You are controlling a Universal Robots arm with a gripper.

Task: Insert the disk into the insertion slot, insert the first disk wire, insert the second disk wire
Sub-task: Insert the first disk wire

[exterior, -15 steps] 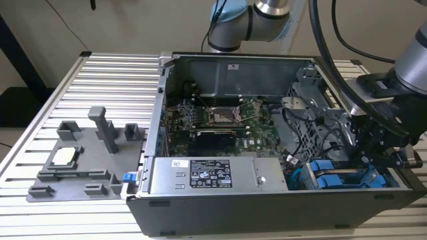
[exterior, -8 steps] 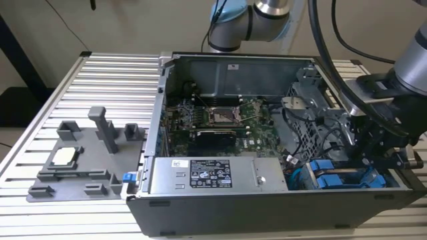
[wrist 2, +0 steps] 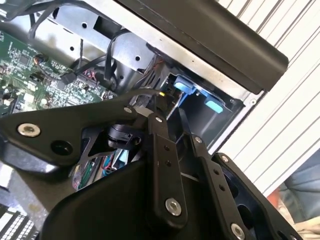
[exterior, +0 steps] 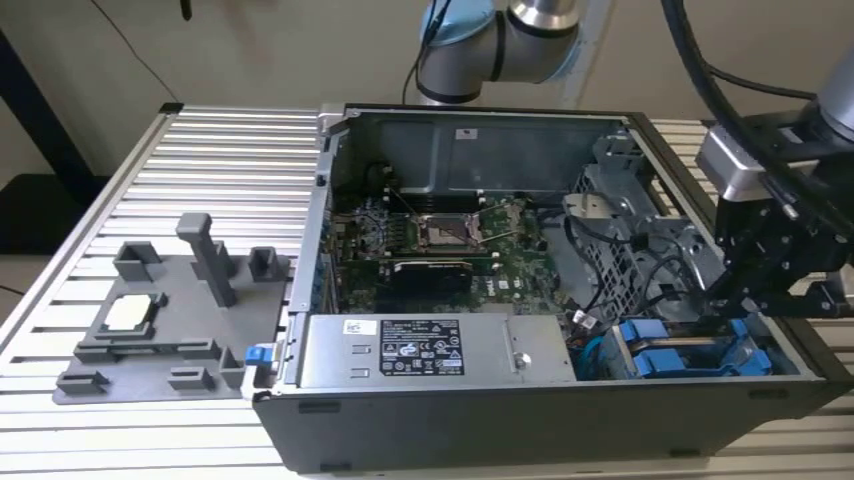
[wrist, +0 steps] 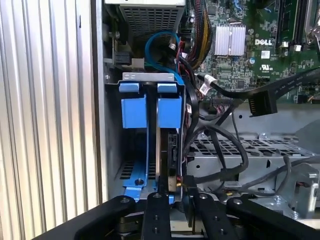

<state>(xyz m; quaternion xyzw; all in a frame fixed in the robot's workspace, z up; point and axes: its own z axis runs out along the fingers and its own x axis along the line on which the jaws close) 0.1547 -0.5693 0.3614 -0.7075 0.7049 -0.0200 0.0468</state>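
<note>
Surface: a slatted metal surface (exterior: 200, 160) carries everything, with a pale wall behind it.
Computer case (exterior: 534, 420): a dark tower lying on its side with the open side up. Its circuit board (exterior: 441, 240) and power supply (exterior: 427, 350) are exposed.
Grey tray (exterior: 147, 330): on the surface just outside the case, on the exterior view's left of it.
My arm: it comes down into the case's near corner on the exterior view's right, where the drive bay sits.
End effector (wrist: 178, 200): it is low over that bay. It is part open, but I cannot tell whether it has hold of anything.
Disk (wrist: 167, 147): it stands on edge in the bay inside the case, in its blue carrier, in the slot farther from the case wall.
Disk axis: the long axis runs parallel to that case wall. The blue tab end points towards the power supply and the other end towards me.
Disk versus end effector: its near end lies directly under my end effector, in line with it.
Other blue carrier (wrist: 134, 112): just beside the disk, between it and the case wall.
Black plug (wrist: 261, 104): on a flat cable inside the case, apart from the disk.
</note>
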